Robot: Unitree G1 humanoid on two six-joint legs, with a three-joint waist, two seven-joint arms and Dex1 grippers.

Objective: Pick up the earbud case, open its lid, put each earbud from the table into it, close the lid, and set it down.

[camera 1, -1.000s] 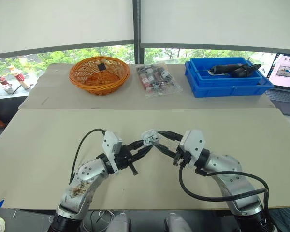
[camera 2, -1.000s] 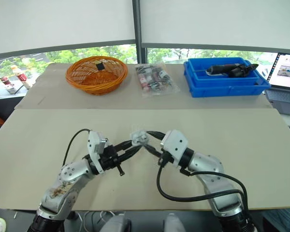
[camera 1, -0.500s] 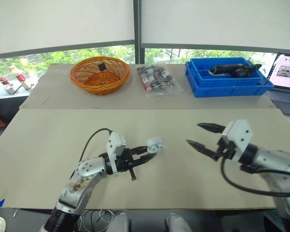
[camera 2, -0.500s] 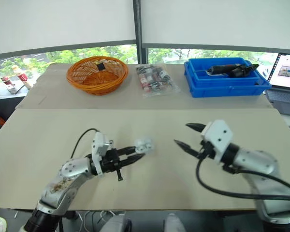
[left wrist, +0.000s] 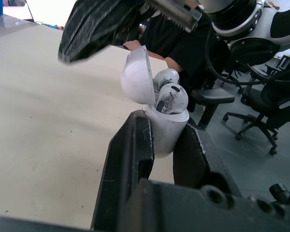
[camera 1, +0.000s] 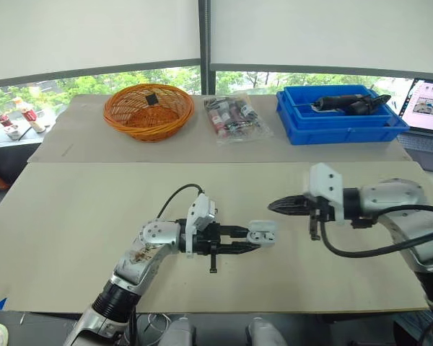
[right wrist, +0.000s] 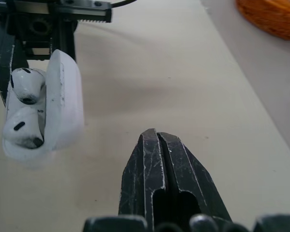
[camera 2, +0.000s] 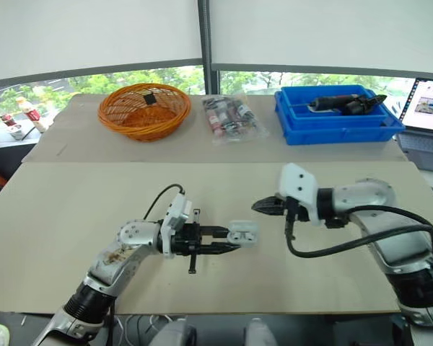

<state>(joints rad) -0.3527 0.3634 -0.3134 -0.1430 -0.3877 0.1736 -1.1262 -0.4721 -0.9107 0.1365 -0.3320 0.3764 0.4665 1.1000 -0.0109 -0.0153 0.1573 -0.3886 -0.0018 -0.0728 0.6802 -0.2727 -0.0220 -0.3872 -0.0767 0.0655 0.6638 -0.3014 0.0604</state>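
The white earbud case (camera 1: pixel 262 233) is held above the table's front middle, with my left gripper (camera 1: pixel 251 238) shut on its body. Its lid (left wrist: pixel 137 77) stands open. Two white earbuds (left wrist: pixel 171 96) sit side by side in the case (right wrist: pixel 63 106). My right gripper (camera 1: pixel 271 206) is shut and empty. It points left, level with the case and a short way to its right and behind it, without touching. The right wrist view has the shut fingers (right wrist: pixel 154 145) facing the open case.
At the back of the table stand an orange wicker basket (camera 1: pixel 149 109), a clear bag of small packets (camera 1: pixel 234 117) and a blue bin (camera 1: pixel 339 119) holding a dark tool. A laptop (camera 1: pixel 429 108) is at the far right edge.
The grippers, together at the case a second ago, have parted. My left gripper carried the case to the right. My right gripper swung out open, then shut and came back towards the case.
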